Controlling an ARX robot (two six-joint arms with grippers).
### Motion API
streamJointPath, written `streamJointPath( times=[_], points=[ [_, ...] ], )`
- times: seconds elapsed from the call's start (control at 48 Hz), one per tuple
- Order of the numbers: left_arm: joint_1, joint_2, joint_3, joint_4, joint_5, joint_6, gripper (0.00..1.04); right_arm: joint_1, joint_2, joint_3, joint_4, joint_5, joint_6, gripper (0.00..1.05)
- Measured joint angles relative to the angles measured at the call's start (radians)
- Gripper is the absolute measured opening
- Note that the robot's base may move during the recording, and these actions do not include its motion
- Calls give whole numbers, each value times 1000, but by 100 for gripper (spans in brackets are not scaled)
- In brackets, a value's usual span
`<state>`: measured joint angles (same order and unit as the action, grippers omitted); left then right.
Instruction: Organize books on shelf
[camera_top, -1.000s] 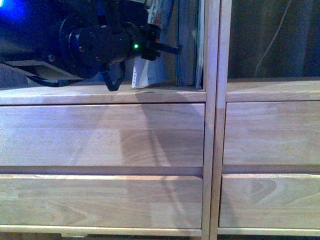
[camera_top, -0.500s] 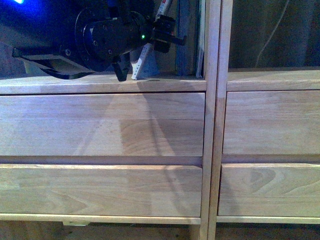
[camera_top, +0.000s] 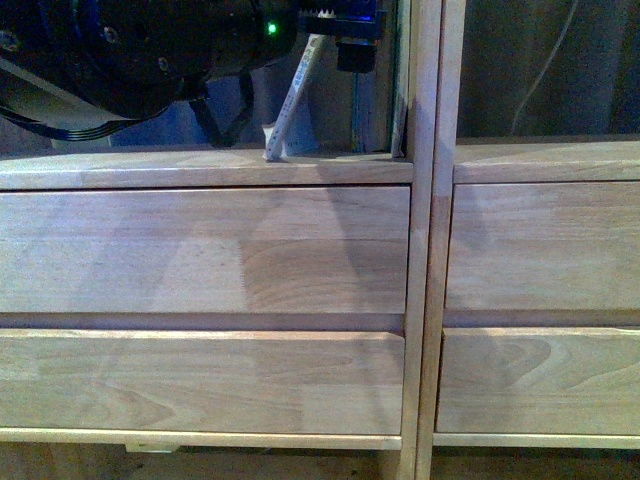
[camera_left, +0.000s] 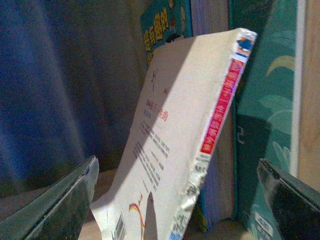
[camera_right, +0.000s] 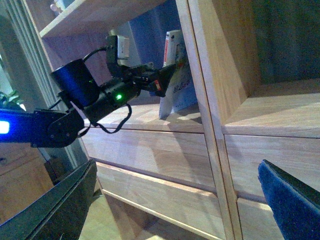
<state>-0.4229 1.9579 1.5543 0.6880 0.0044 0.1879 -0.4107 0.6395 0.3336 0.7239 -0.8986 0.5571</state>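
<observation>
A thin white book with a red spine label (camera_left: 172, 135) leans tilted against taller upright teal-edged books (camera_left: 262, 125) in the shelf (camera_top: 200, 168) compartment. In the front view it is a slanted white strip (camera_top: 293, 100) beside the dark upright books (camera_top: 378, 100). My left gripper (camera_left: 175, 205) is open, and the thin book's lower end lies between its spread fingers (camera_left: 60, 205) without touching them. The right wrist view shows the left gripper (camera_right: 161, 81) at that book (camera_right: 172, 52). My right gripper (camera_right: 175, 200) hangs open and empty in front of the drawer fronts.
The double central upright (camera_top: 432, 240) borders the books on the right. Wide drawer fronts (camera_top: 200, 250) fill the shelf below. The black left arm (camera_top: 120, 50) fills the compartment's left part. A dark compartment (camera_top: 550, 70) lies beyond the upright.
The left arm has risen and pushed further right toward the books. The thin book, first showing its cover, now leans edge-on against the upright books.
</observation>
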Motion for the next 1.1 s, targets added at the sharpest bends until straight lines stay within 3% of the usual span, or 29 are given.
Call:
streamJointPath(
  times=[0.104, 0.229, 0.458, 0.771, 0.833, 0.896, 1.021, 1.062, 1.104],
  points=[
    [-3, -47, -71, 14, -14, -10, 97, 0, 0, 0, 0, 0, 0, 98],
    [6, -171, -260, 89, -135, 7, 97, 0, 0, 0, 0, 0, 0, 98],
    [48, -505, -625, 116, -105, 9, 97, 0, 0, 0, 0, 0, 0, 98],
    [50, -547, -655, 108, -109, 2, 97, 0, 0, 0, 0, 0, 0, 98],
    [47, -584, -652, -60, -247, -60, 87, 0, 0, 0, 0, 0, 0, 98],
    [61, -632, -697, -161, -315, -106, 79, 0, 0, 0, 0, 0, 0, 98],
    [112, -721, -841, -151, -304, -152, 61, 0, -1, 0, -3, 10, -4, 98],
    [127, -746, -882, -136, -291, -159, 56, 24, -26, 14, -87, 103, -59, 94],
    [148, -784, -946, -113, -273, -168, 47, 80, -79, 51, -298, 319, -169, 86]
  ],
)
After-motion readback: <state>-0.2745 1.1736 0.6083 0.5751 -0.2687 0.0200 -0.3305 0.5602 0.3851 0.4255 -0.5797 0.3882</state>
